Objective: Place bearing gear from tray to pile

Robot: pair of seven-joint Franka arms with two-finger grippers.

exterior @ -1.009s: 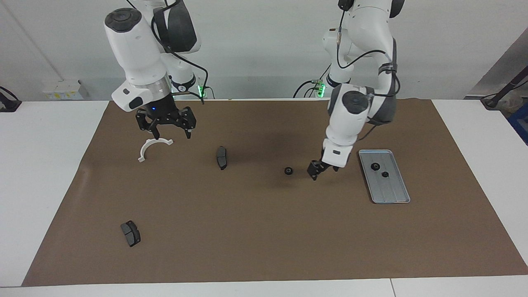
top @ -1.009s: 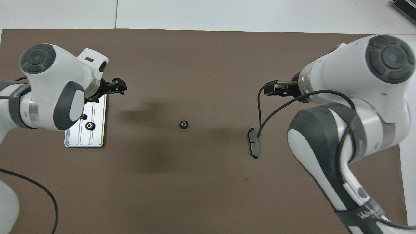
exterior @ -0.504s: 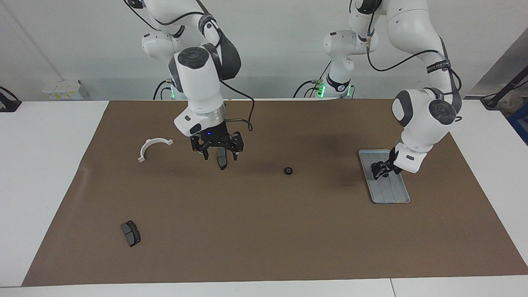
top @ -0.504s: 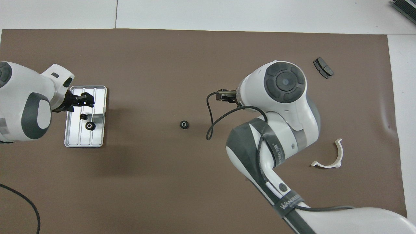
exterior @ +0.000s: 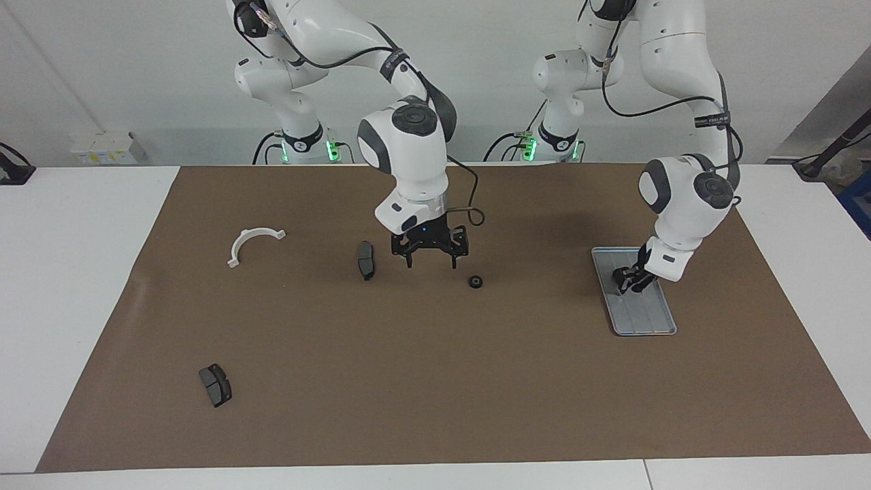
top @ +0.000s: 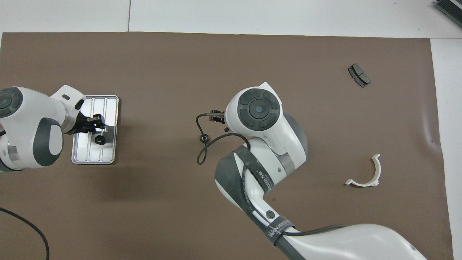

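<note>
Over the tray [exterior: 643, 320]: your left gripper [exterior: 629, 280] reached a bearing gear [top: 99, 139].
You couldn't tell its jaws; right gripper [exterior: 431, 262], open, empty, hovered by the loose gear [exterior: 476, 282]. Next you needed a firm grasp.

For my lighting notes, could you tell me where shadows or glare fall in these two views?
Facing view: soft shadows on the brown mat under both arms. Overhead view: a bright reflection on the tray beside the left gripper, and a broad dim shadow nearer the robots than the tray.
</note>
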